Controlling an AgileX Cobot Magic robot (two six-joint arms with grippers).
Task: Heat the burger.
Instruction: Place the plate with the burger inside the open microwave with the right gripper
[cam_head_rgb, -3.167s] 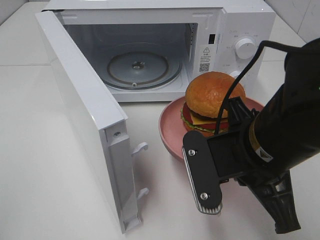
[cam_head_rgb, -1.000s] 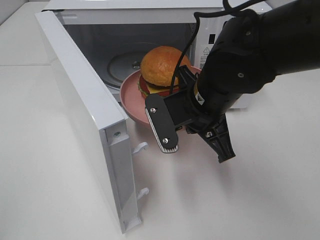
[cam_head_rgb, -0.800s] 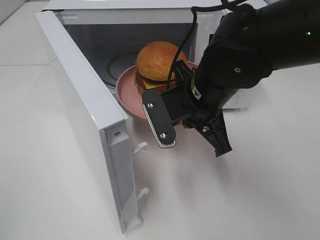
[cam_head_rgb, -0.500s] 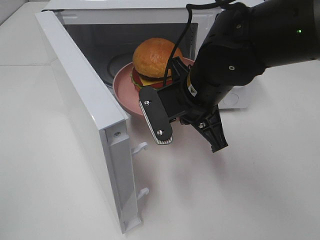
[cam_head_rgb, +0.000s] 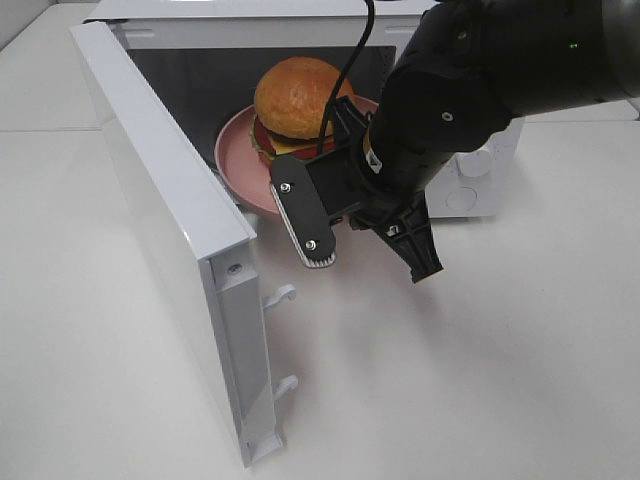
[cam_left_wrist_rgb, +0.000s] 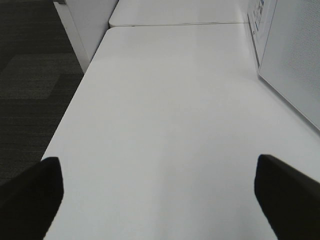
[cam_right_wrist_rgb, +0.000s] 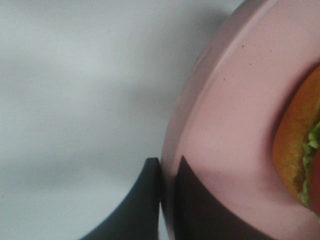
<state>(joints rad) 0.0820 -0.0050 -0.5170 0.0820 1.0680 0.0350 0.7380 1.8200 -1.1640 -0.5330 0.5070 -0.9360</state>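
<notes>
Exterior high view: a white microwave (cam_head_rgb: 470, 170) is shown on a white table (cam_head_rgb: 480, 380), its door (cam_head_rgb: 170, 200) swung fully open toward the left. The burger (cam_head_rgb: 297, 95) is seen on a round pink plate (cam_head_rgb: 235, 160) at the mouth of the dark cavity, the far part of the plate inside and the near rim projecting past the front edge. Whether the plate rests on the cavity floor cannot be told. The black right arm (cam_head_rgb: 480, 90) is placed across the control panel, and the grip itself is hidden behind the wrist hardware.

Right wrist view: the hidden detail is supplied here. The right gripper (cam_right_wrist_rgb: 167, 165) is seen clamped on the plate's rim, one dark finger on each face of the rim. The plate (cam_right_wrist_rgb: 235, 100) and an edge of the burger (cam_right_wrist_rgb: 295, 145) are shown close up and slightly blurred.

Left wrist view: bare table (cam_left_wrist_rgb: 165, 100), dark floor (cam_left_wrist_rgb: 30, 75) and, at the right edge, the white side of an appliance are shown. The left gripper (cam_left_wrist_rgb: 156, 160) is seen with its fingertips spread wide and nothing between them; this arm is not visible in the exterior high view.

The burger is marked by a domed, glossy golden-orange bun. Beneath it, red, yellow and green layers are visible, and its width is less than that of the plate.
</notes>
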